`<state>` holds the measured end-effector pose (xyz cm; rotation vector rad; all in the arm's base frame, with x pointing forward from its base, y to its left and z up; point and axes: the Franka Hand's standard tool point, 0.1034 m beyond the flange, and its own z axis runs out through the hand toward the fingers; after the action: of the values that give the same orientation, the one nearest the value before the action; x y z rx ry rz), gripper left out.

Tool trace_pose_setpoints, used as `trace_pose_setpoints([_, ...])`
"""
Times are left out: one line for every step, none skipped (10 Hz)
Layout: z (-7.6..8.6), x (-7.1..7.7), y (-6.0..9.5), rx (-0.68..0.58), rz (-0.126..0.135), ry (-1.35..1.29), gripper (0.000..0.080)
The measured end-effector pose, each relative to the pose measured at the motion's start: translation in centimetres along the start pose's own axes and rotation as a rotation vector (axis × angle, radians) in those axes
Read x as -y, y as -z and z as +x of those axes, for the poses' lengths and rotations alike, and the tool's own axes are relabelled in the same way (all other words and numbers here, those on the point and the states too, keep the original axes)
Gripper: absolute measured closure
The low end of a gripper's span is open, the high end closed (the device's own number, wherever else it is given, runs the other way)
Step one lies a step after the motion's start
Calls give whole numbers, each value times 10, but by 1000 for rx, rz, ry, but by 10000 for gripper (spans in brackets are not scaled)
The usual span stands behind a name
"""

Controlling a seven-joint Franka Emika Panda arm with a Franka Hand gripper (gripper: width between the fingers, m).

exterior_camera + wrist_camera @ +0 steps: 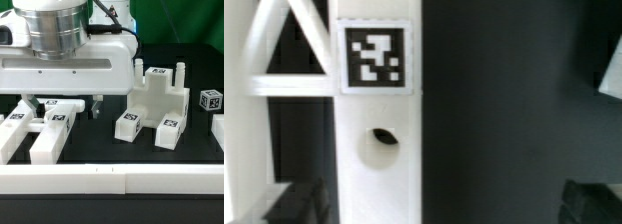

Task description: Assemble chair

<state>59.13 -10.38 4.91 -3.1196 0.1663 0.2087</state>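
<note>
Hanging low over the black table (110, 150), the gripper (68, 108) (441, 205) is seen with its two dark fingers (97, 105) (295, 205) spread wide, and nothing is held between them. In the wrist view one upright of the slotted back frame (50, 140) (375, 170) runs through the gap, much closer to one finger than to the other. Whether that finger touches it cannot be told. The upright carries a black-and-white tag (375, 55) and, further along, a small dark hole (384, 135). A crossbar and a slanted strut are joined to it on the side away from the open gap.

In the exterior view the frame lies flat under the gripper, toward the exterior view's left, with tags facing up. The seat block (155, 100) stands just beside the gripper, toward the exterior view's right. It is apart from the frame, with pegs on top and tags on its faces. A small tagged cube (210, 100) is set further to the exterior view's right, near another white part (218, 130) that is cut off by the edge. A long white rail (110, 180) is laid across the table in front of all the parts. The robot arm (55, 30) fills the space above the frame.
</note>
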Motion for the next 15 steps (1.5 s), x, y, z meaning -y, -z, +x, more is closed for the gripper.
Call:
trace_pose_setpoints([0,-1,-2,-2,-2,2,150])
trace_pose_setpoints([0,-5,-11,-9,-10,4,150])
trace_pose_setpoints([6,-11,-14,-6,-13,7,150])
trace_pose_setpoints([19,-17,-13,-21,-16,-1,150])
trace_pose_setpoints([28,-20,-12,-26,-12,-9,150])
trace_pose_setpoints([28,-18,-12,-27,-12,-8,150])
trace_pose_setpoints([27,-19,-13,-25,-12,-8,150])
trace_pose_setpoints([27,-19,-13,-25,-12,-8,150])
trace_pose_setpoints([27,-19,-15,-24,-13,-8,150])
trace_pose_setpoints([27,-19,-19,-25,-15,-8,150])
trace_pose_setpoints([26,-19,-23,-22,-17,-7,150])
trace_pose_setpoints([25,-19,-25,-19,-17,-6,150])
trace_pose_setpoints([25,-18,-29,-19,-19,-5,150])
trace_pose_setpoints([24,-18,-34,-16,-20,-4,150])
trace_pose_setpoints([23,-17,-38,-20,-23,-2,150])
